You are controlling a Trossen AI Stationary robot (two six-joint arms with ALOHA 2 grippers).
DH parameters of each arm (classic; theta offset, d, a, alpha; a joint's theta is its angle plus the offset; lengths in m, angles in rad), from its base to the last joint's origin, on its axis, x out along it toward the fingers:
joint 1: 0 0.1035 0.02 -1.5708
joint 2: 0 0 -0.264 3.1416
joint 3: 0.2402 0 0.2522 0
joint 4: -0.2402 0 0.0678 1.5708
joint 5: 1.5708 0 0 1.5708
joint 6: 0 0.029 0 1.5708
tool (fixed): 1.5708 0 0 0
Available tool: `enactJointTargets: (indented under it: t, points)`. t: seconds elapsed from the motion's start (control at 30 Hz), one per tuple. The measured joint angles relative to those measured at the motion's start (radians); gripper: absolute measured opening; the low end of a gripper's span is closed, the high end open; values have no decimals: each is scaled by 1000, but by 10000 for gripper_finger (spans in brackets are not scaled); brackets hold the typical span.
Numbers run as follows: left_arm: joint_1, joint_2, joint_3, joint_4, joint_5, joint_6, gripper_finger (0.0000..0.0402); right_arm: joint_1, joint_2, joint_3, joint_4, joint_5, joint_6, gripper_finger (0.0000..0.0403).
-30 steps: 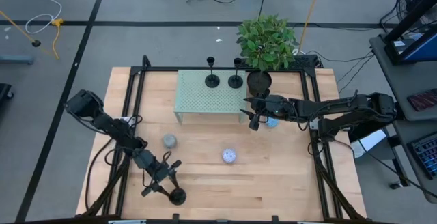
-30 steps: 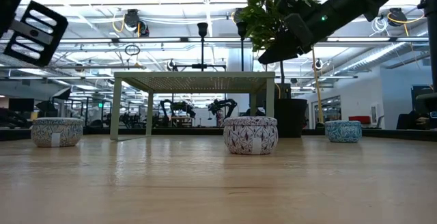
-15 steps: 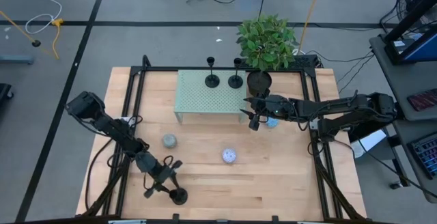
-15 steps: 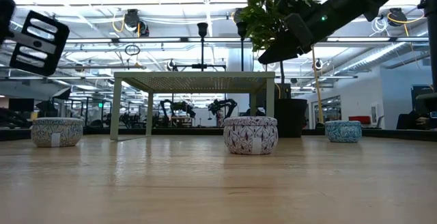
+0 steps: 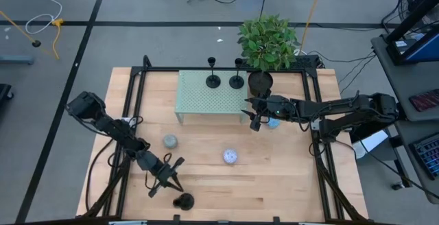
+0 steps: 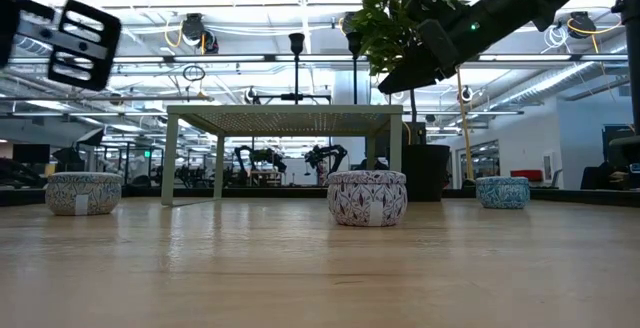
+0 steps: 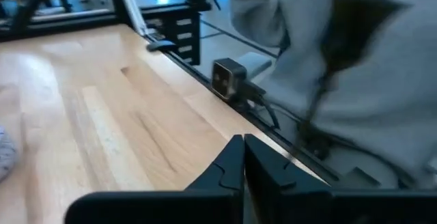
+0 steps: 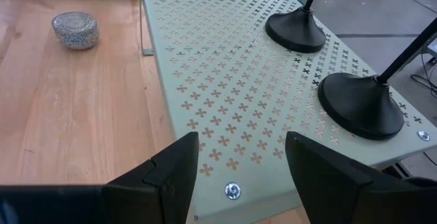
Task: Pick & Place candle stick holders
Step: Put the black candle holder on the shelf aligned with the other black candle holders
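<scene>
Inspecting left gripper (image 5: 167, 178): fingers pressed together, holding nothing, above the table's (image 5: 274, 184) near edge.
Third holder (image 5: 183, 201): on the wood just beside that gripper, apart from it.
Right gripper (image 8: 240, 157): fingers spread, empty, at the green rack's (image 8: 225, 80) end.
Other holders (image 8: 294, 29) (image 8: 360, 103): upright on the rack, ahead of the right gripper.

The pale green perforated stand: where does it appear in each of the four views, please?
High view: the stand is at the far middle of the table.
Low view: centre, seen edge-on, on its legs.
Left wrist view: not in it.
Right wrist view: fills the middle and right.
Shared landmark: the two candle stick holders standing on it.
</scene>
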State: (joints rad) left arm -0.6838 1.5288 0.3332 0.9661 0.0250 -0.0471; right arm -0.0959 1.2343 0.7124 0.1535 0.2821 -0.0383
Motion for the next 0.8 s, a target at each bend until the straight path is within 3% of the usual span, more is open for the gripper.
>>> enactJointTargets:
  t: [0.13, 0.33, 0.53, 0.8]
  points:
    - [27, 0, 0, 0, 0, -56, 9, 0, 0, 0, 0, 0, 0, 212]
    - [37, 0, 0, -75, 31, -248, 45, 0, 0, 0, 0, 0, -2, 212]
    - [33, 2, 0, -140, -5, -426, 85, 0, 0, 0, 0, 0, -3, 212]
    - [-62, 3, 0, -156, 2, -233, 106, 0, 0, 0, 0, 0, -4, 212]
